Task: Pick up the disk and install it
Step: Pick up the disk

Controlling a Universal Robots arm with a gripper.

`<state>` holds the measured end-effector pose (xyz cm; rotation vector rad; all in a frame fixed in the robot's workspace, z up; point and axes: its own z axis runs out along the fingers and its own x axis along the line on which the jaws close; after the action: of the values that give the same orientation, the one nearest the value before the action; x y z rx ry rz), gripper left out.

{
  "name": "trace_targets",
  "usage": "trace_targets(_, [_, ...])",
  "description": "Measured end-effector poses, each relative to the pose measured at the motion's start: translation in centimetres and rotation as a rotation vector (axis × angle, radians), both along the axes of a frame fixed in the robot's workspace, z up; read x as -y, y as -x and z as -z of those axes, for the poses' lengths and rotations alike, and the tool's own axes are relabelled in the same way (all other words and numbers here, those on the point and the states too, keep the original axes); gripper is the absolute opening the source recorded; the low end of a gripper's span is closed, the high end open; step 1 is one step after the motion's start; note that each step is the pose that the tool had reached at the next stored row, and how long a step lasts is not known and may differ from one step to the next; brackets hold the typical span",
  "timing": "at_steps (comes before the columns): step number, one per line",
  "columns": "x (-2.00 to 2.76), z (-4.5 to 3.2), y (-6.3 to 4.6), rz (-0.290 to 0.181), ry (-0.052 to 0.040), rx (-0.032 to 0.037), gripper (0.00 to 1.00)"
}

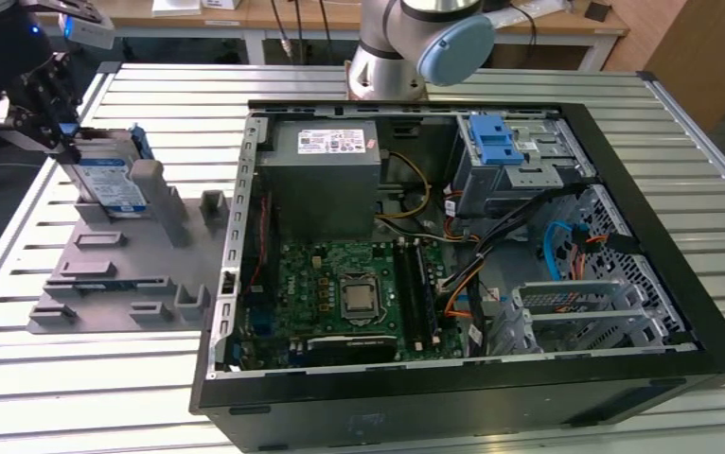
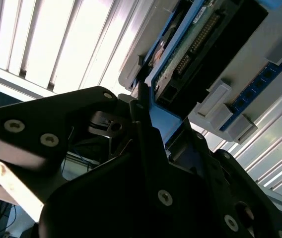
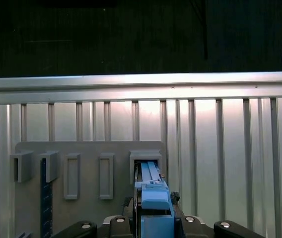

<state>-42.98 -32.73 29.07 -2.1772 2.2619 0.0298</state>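
The disk (image 1: 108,180) stands on edge in a slot of the grey holder plate (image 1: 110,284), at the exterior view's left. It is silver with a white-and-blue label and blue rails. My gripper (image 1: 64,142) is at its upper end, with the black fingers closed on the blue rail. In the first wrist view the blue rail of the disk (image 3: 155,196) runs out from between my gripper (image 3: 155,220) into a grey slot (image 3: 146,156). The second wrist view shows the disk's circuit-board side (image 2: 200,44) just beyond a black finger (image 2: 143,124).
An open black computer case (image 1: 665,218) lies to the exterior view's right of the holder plate. It holds a grey power-supply box (image 1: 325,175), a green motherboard (image 1: 337,284), a metal cage with a blue latch (image 1: 502,142) and a lower metal cage (image 1: 584,312). Everything rests on a slatted metal table (image 1: 9,369).
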Motion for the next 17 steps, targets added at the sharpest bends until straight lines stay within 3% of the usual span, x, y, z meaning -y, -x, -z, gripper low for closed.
trace_targets(13, [0.04,-0.01,0.0,-0.004,0.0008,0.0002,0.38])
trace_targets(14, [0.04,-0.04,0.0,-0.004,0.0009,0.0,0.44])
trace_targets(17, [0.04,-0.05,0.0,-0.004,0.0008,0.0002,0.44])
